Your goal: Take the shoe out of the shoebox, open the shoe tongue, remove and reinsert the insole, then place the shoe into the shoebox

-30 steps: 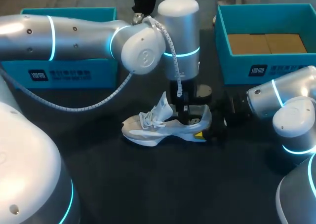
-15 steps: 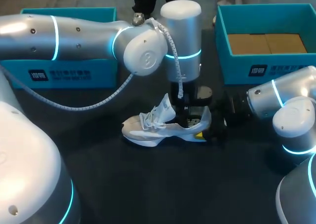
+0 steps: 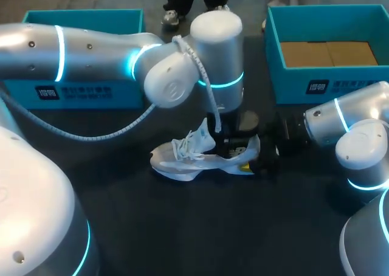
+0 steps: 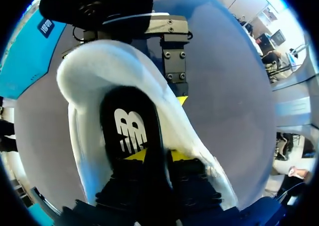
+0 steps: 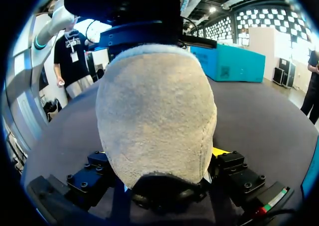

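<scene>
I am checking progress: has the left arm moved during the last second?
Yes. In the head view the left arm has come down and slightly left, toward the shoe, which has stayed put.

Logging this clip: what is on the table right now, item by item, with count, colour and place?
shoe: one, white and grey, on its sole at the table's middle, tongue standing up
insole: one, black with a white mark, inside the shoe
left box: one, teal, far left of the table
right box: one, teal, far right of the table
cardboard: brown, lying inside the right box
table: one, black, under everything
left gripper: yellow-tipped, down in the shoe's opening, closing on the insole
right gripper: yellow-tipped, at the shoe's heel, shut on the shoe
</scene>
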`<state>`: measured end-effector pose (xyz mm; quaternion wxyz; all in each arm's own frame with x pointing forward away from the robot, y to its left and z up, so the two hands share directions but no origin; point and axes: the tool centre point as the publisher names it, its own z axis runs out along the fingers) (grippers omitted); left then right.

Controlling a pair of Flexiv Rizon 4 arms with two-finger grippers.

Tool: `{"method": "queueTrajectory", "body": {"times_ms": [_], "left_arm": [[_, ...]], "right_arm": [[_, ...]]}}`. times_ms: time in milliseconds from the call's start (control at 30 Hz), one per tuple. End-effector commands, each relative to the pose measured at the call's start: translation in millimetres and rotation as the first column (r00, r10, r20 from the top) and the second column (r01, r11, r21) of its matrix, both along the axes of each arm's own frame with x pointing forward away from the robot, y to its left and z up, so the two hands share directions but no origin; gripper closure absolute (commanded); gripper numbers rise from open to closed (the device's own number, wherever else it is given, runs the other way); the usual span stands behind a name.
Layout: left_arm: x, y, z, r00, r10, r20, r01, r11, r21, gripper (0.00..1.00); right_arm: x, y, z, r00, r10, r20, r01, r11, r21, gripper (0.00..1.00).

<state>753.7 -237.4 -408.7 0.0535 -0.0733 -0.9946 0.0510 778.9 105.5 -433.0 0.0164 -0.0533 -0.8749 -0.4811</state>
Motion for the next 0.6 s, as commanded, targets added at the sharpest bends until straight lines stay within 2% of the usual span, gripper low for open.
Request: {"method": "queueTrajectory", "body": {"times_ms": [33, 100, 333, 600], "left_arm": [[1.3, -3, -22, 0.998, 0.008, 0.059, -0.008, 1.000, 0.004, 0.90], [3.4, -3, -25, 0.998, 0.012, 0.065, -0.013, 1.000, 0.011, 1.00], [8.7, 0, -28, 0.995, 0.026, 0.096, -0.027, 1.000, 0.014, 1.00], [16.0, 9, -7, 0.990, 0.056, 0.132, -0.053, 0.998, -0.026, 1.00]], "right_arm": [[-1.8, 6, -11, 1.000, -0.001, -0.002, 0.001, 1.000, -0.001, 1.00], [-1.8, 6, -11, 1.000, -0.001, -0.002, 0.001, 1.000, -0.001, 1.00], [-1.8, 6, -11, 1.000, -0.001, -0.002, 0.001, 1.000, -0.001, 1.00], [-1.8, 6, -11, 1.000, -0.001, -0.002, 0.001, 1.000, -0.001, 1.00]]}}
